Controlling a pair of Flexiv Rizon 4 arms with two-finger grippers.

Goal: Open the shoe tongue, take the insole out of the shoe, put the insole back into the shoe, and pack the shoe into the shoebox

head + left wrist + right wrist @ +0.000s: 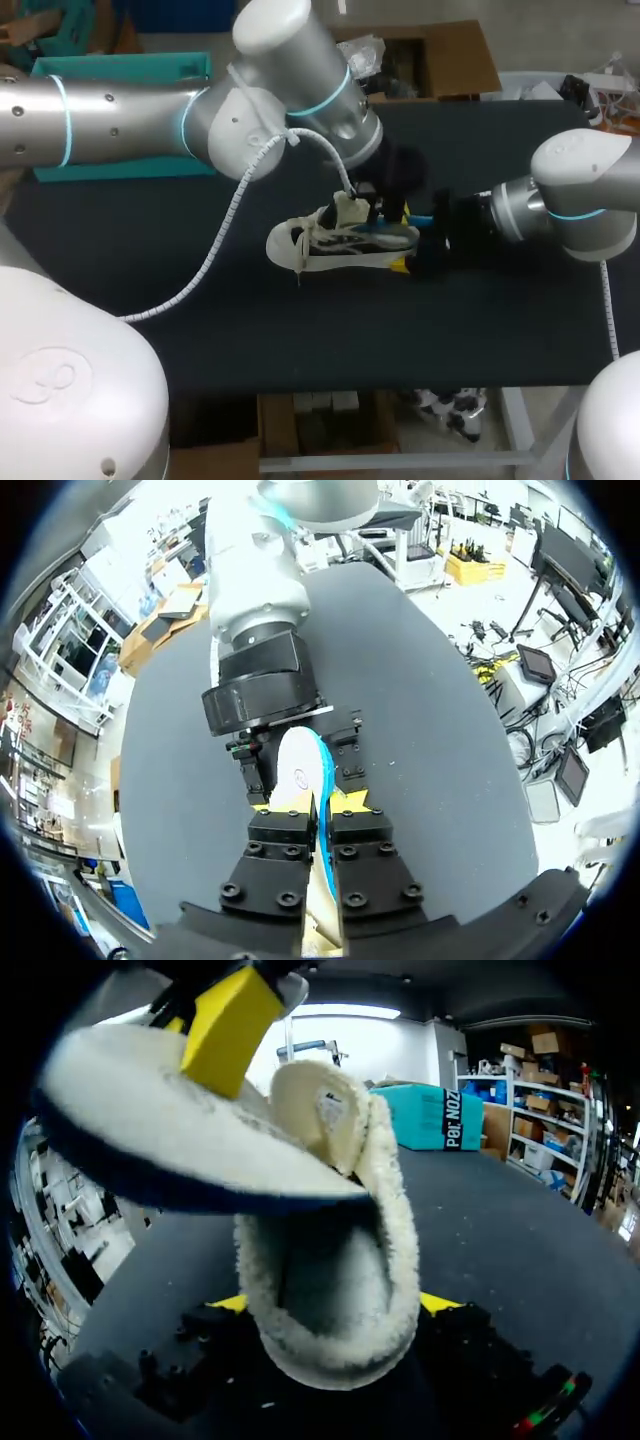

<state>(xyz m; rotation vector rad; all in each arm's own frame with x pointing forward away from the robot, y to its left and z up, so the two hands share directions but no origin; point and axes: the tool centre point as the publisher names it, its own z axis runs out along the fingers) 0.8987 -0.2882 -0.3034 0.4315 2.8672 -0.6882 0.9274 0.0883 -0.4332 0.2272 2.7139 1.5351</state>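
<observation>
Slippage at the heel is the closest worry: the right gripper (337, 1303) presses its two yellow tips against either side of the fleece-lined heel collar of the shoe (340, 245). It is clamped on soft pile that could compress and let the shoe twist or lift off the black table (200, 320) if the other arm pulls hard. Just above that opening, the left gripper (310, 803) is closed tight on the insole (170, 1150), its fingers nearly together on the thin, blue-edged sheet. The insole is raised over the heel, and whether its front end sits inside the shoe I cannot tell. So narrow a pinch on a floppy fleece sheet could let it fold, swing or slide free. The two grippers also sit very close together, so a small misjudged move could knock one against the other. Further in, the tongue (320, 1110) stands upright near the insole's likely path and could catch its front edge, bunching it against the laces. Farthest off, the teal shoebox (120, 68) sits at the table's far left, well apart from the shoe, so a loose hold would have a long carry in which to fail.
</observation>
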